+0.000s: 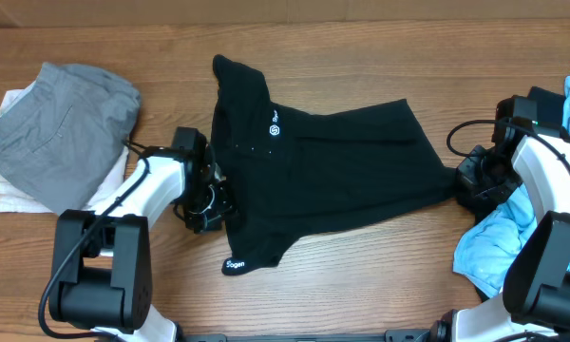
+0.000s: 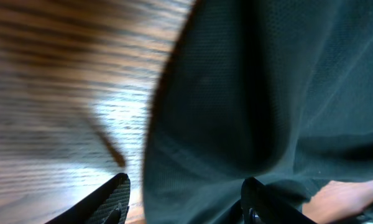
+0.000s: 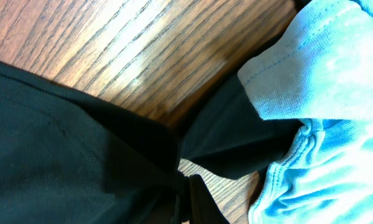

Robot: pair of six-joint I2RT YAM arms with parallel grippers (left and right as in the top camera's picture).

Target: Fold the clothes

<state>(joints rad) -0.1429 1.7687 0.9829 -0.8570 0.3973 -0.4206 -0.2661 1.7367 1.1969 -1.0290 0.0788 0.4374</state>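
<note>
A black knit shirt lies spread and rumpled at the centre of the wood-grain table. A small white round logo sits on its chest, and white lettering on the sleeve at lower centre.

The left gripper sits at the shirt's left edge. Its fingers stand well apart with nothing clamped, and a soft fold of fine-mesh cloth sags between them.

At the right, the right gripper is closed on the shirt's corner, the fabric bunched to a tight point.

A crumpled light-blue garment with a stitched hem lies beside it. At upper left, a grey garment rests on a white one.
</note>
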